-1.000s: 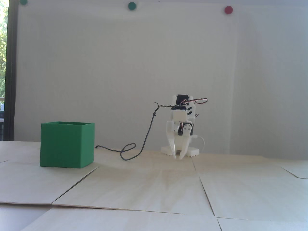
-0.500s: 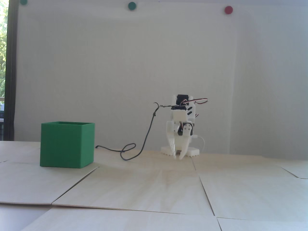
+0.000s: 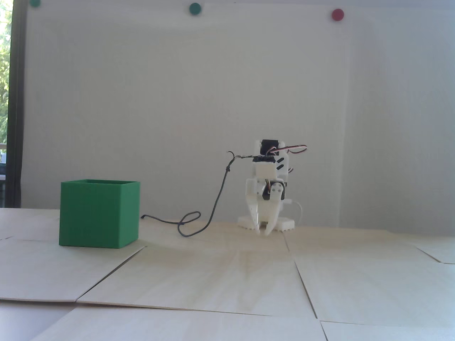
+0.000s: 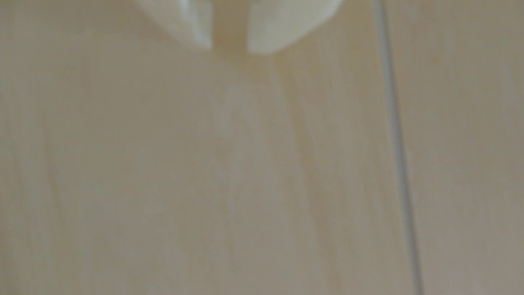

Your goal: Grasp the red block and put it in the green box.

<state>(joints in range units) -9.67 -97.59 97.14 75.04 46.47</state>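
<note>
White plastic gripper tips slightly apart, empty, low over pale wood table. Matte green cube box well left, w/ open room between. Red block unseen, maybe inside.

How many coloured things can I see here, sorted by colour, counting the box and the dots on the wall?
Green: 3, the green box and two wall dots.
Red: 1, a wall dot; no red block shows.
Total: 4.
</note>
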